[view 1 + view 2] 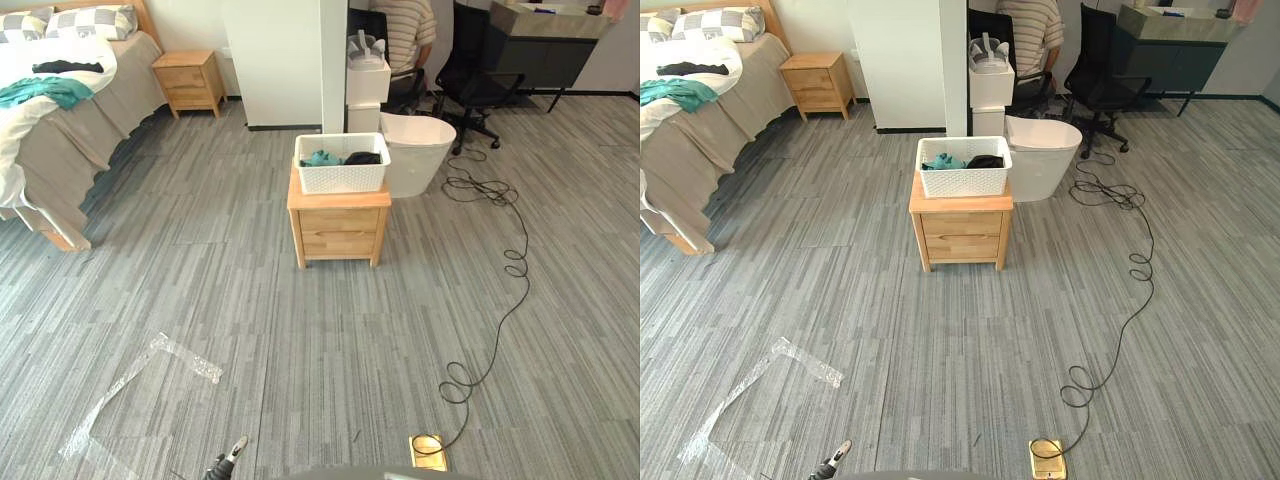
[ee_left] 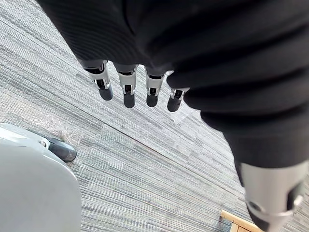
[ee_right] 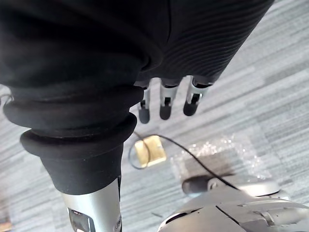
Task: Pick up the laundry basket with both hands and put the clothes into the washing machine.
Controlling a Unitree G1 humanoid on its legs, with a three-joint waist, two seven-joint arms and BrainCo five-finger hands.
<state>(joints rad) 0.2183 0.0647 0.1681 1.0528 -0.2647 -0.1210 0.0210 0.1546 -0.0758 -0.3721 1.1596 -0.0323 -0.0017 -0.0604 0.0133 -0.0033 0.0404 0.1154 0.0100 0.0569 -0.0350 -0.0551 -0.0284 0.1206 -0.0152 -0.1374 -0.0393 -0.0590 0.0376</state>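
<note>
Your left robot hand (image 2: 128,92) and right robot hand (image 3: 165,102) hang open, fingers straight, over the grey floor (image 1: 300,350), holding nothing. Farther ahead, the white laundry basket (image 1: 342,179), clothes (image 1: 322,158) inside, sits on a wooden nightstand (image 1: 338,230), well apart from both.

basket (image 1: 963,180) w/ clothes (image 1: 943,162) on wood nightstand (image 1: 960,232) | white tub (image 1: 1042,158) just behind, R | bed (image 1: 715,125) far L
</note>
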